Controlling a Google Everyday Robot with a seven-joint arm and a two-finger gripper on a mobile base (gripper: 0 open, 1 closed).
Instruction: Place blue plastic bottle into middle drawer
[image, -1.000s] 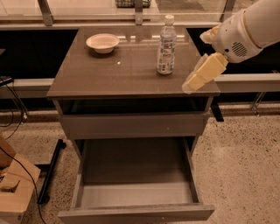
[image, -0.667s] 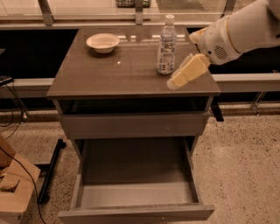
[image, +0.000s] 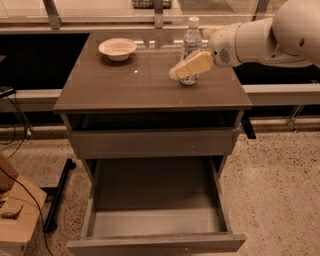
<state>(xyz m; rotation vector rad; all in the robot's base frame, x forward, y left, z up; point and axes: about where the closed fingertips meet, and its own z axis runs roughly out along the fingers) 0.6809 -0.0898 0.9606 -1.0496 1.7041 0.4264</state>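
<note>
Relation that counts: blue plastic bottle vs. gripper. Bottle stands upright on the right side of the bench, white cap up, long axis vertical, nearer the front edge than the back. Gripper reaches in from the right edge on the arm and lies across the bottle's lower half as the camera sees it, angled down toward the front-left; bottle's upper body and cap show above it. From one view I can't say whether it touches the bottle, sits just in front, or is around it. The jaws are released, not clenched.

Judgement: approach/grasp step, bottle not yet lifted, task early. Axis being vertical, a side-on grip across the body at approx. mid-height looks sensible; too low or glancing and a light bottle may tip toward the back edge.

Middle drawer is pulled open below the front edge, floor showing, in front of and below the bottle, so the carry would prob. go forward over the front edge, then down. Bowl sits near the back edge, left of centre, well apart from the bottle and off that path.
</note>
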